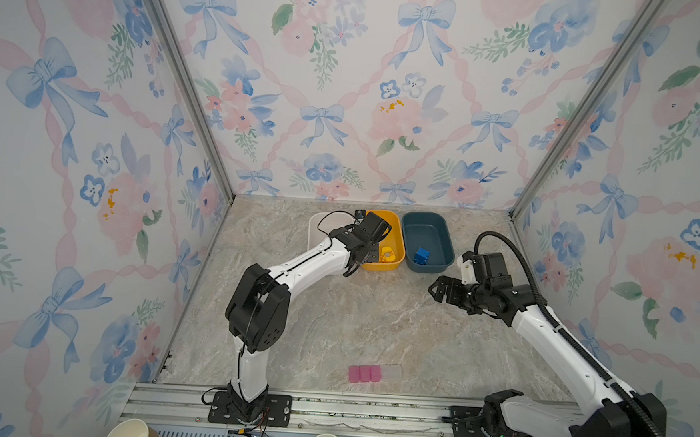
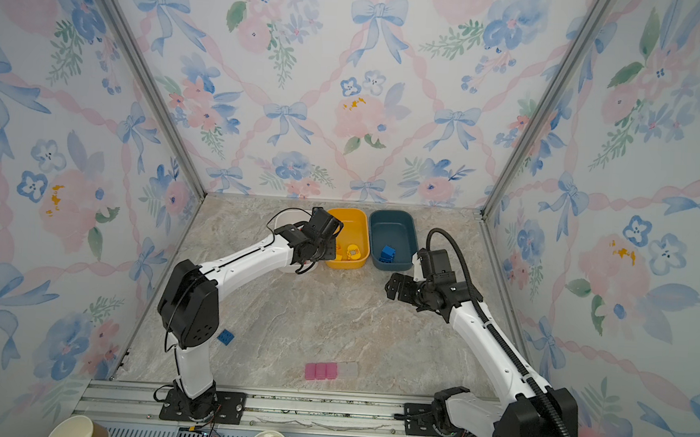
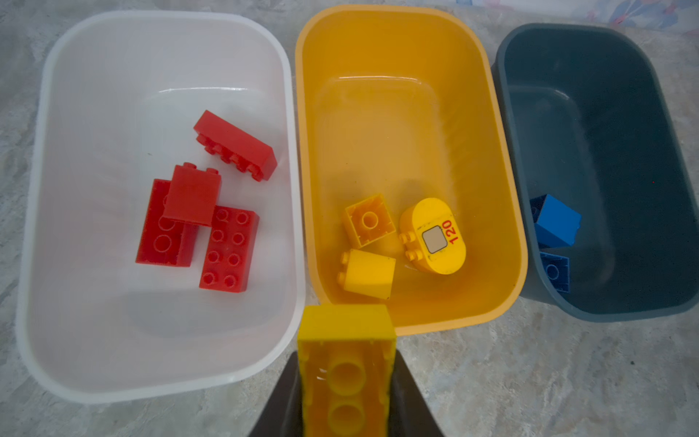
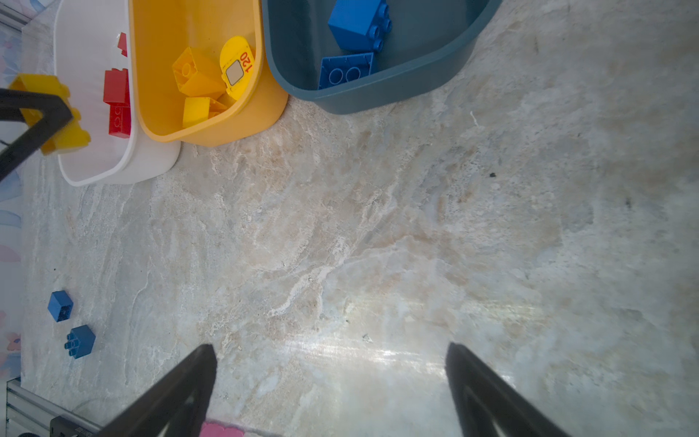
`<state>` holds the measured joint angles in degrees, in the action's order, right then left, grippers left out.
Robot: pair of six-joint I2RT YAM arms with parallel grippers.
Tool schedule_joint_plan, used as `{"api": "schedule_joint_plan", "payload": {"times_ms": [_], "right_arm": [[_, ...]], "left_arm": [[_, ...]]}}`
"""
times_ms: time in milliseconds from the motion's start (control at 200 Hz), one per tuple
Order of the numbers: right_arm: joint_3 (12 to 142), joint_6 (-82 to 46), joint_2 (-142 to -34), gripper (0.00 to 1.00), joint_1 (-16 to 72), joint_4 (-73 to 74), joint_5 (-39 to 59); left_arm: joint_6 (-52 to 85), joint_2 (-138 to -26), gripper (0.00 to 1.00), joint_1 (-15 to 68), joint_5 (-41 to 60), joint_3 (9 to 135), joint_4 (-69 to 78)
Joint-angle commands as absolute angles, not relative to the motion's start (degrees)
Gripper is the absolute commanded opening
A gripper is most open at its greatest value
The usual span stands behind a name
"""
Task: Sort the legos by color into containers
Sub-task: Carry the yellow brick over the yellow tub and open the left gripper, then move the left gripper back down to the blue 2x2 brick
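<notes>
Surface: beige marbled counter (image 1: 375,325), matte, with a bright glare patch in the right wrist view. It is enclosed on three sides by wallpaper (image 1: 348,82) printed with blue bows and pink flowers, and aluminium posts (image 1: 182,80) stand at the back corners. A slotted rail (image 1: 369,412) runs along the front edge, with two paper cups (image 1: 131,433) below it.

A pink block strip (image 1: 365,373) with a clear end lies near the front, well apart from everything else.

Along the back wall three tubs stand side by side, touching or nearly so:
- white tub (image 3: 94,113): four red bricks (image 3: 229,248)
- yellow-orange tub (image 3: 378,132): two square yellow bricks (image 3: 368,221) and a rounded yellow piece (image 3: 435,234) marked "120"
- teal tub (image 3: 624,151): two blue bricks (image 3: 558,221)

Two loose blue bricks (image 4: 60,305) sit on the counter near the left wall, close together.

Left arm (image 1: 308,267): rises from the rail, elbow bent sharply, forearm reaching back to the tubs. The left pincer (image 3: 347,353) is clamped on a long yellow brick (image 3: 346,329), hollow underside facing the wrist camera. It appears to hang over the near ends of the white and yellow-orange tubs, but I cannot tell over which rim.

Right arm (image 1: 561,349): angled in from the right. The right pincer (image 4: 329,350) is spread wide and holds nothing, over bare counter in front of the teal tub.
</notes>
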<state>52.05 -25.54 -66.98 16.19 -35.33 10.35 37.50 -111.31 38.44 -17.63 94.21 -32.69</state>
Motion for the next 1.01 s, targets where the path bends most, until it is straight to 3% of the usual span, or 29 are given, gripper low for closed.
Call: {"api": "schedule_joint_plan", "payload": {"times_ms": [0,440,725,1000], "right_arm": [[51.0,-26.0,-65.8,0.97,15.5,-36.1,11.2],[51.1,-25.0,-65.5,0.97,13.5,-36.9,12.3],[50.8,-25.1,-64.9,0.97,13.4,-37.2,12.4],[51.0,-25.0,-65.1,0.97,13.3,-37.0,12.6]], "left_arm": [[33.1,-116.4,0.16,38.9,-17.2,100.5,-33.3],[29.1,-133.4,0.21,38.5,-15.4,119.6,-33.5],[28.9,-133.8,0.58,38.3,-15.5,120.4,-33.5],[28.9,-130.0,0.71,38.3,-16.2,118.8,-33.4]]}}
